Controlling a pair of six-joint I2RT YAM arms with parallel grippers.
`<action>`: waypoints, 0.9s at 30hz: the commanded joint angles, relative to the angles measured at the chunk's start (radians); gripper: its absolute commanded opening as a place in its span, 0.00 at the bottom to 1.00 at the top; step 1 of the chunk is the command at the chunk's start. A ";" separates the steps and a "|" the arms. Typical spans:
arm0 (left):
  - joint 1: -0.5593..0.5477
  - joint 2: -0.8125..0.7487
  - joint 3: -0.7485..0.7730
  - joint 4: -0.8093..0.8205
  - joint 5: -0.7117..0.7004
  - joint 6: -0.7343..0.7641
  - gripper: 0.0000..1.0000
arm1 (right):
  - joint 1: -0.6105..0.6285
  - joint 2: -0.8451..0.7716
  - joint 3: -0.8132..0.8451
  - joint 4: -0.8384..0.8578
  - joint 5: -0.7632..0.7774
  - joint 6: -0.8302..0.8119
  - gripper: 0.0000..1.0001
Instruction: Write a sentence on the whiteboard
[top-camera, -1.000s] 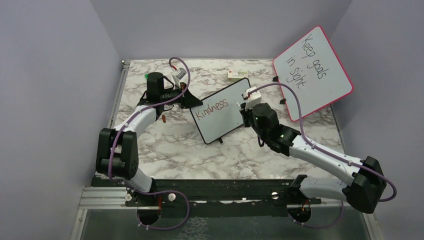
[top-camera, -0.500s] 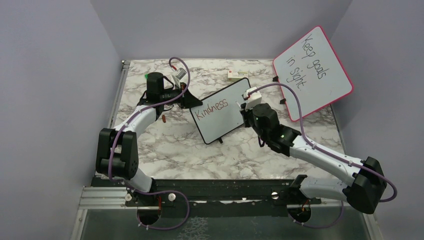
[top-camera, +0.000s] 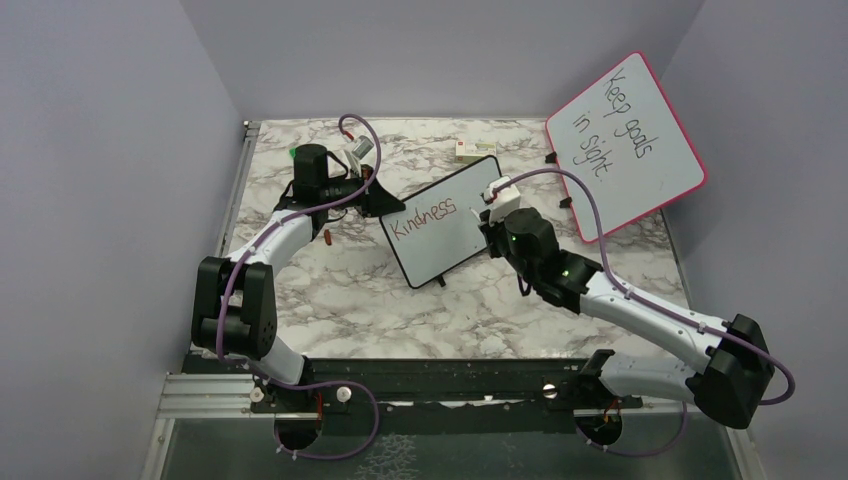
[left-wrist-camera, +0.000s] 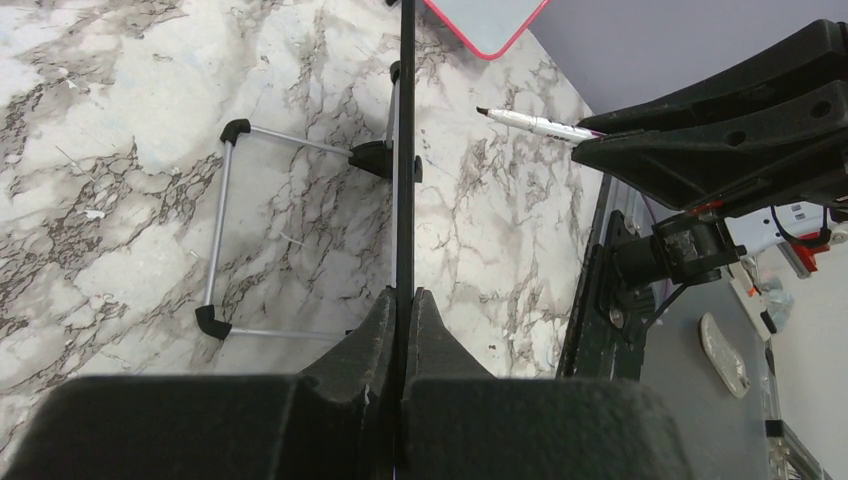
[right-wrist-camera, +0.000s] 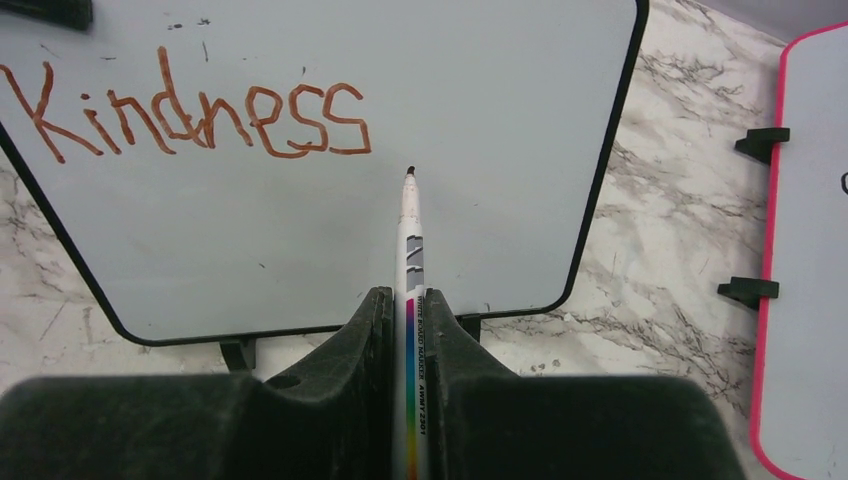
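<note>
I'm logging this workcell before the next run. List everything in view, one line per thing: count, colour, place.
black-framed whiteboard: 1, white, thin black frame, mid-table
word "Kindness": 1, red-brown, top of that whiteboard
marker: 1, white barrel with rainbow stripe, tip pointing at the board just below the word
pink-framed board: 1, white, black "Keep goals in sight", far right
small box: 1, white and red, far table edge
small red-brown piece: 1, beside the left arm, too small to identify
table: 1, white-grey marble pattern
left pincer: 1, black, shut on the whiteboard's edge
right pincer: 1, black, shut on the marker
</note>
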 joint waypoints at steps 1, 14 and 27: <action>0.000 0.001 -0.001 -0.078 -0.032 0.029 0.00 | 0.014 -0.014 -0.014 -0.018 -0.054 -0.012 0.01; -0.001 0.000 -0.003 -0.078 -0.037 0.026 0.00 | 0.102 0.009 -0.017 -0.041 -0.023 0.075 0.01; -0.001 -0.001 -0.006 -0.079 -0.040 0.026 0.00 | 0.238 0.110 0.024 0.016 0.034 0.127 0.01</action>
